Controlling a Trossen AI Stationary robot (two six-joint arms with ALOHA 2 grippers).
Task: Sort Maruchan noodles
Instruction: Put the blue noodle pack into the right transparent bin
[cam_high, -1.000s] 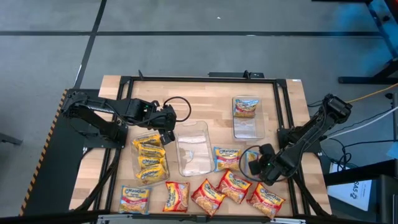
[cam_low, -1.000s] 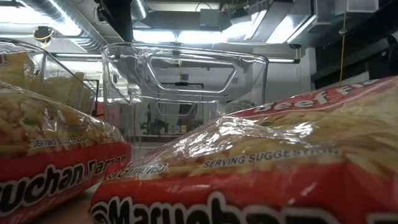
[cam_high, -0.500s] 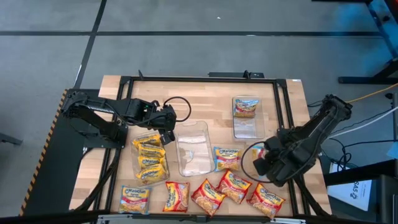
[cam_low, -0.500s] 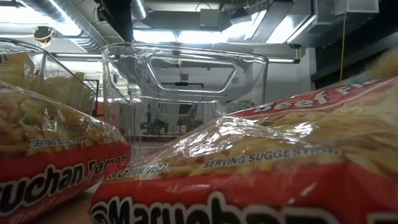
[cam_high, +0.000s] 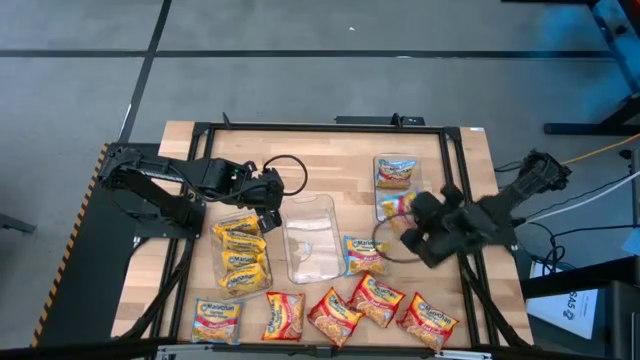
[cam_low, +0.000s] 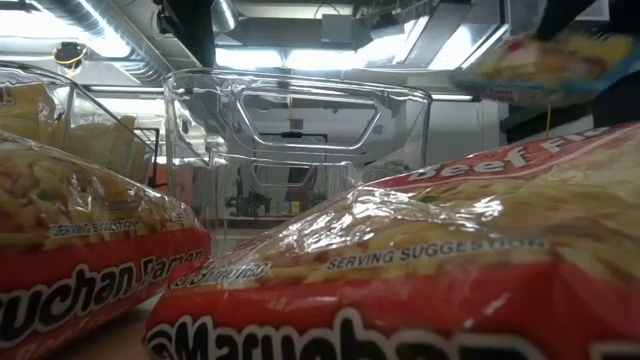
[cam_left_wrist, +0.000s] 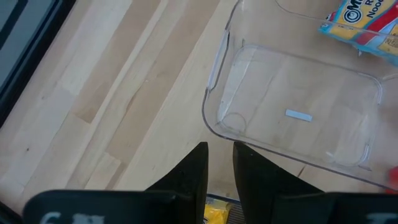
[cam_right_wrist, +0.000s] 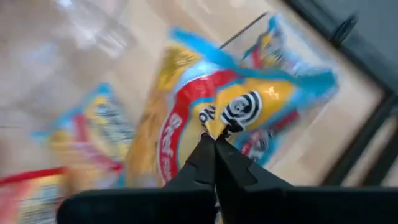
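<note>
Right gripper (cam_high: 408, 222) fingers clamped on a blue-edged noodle packet (cam_right_wrist: 236, 106), carried above the surface at 3 o'clock toward the right tray (cam_high: 398, 204), presumably for sorting. Left gripper (cam_left_wrist: 219, 163) parked by the middle tray (cam_left_wrist: 298, 118), fingers nearly together, nothing held.

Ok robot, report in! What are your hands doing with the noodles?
Right gripper shut on a blue-edged packet, airborne beside the right tray. Left gripper idle, slightly open, by the middle tray. Path clear.
</note>
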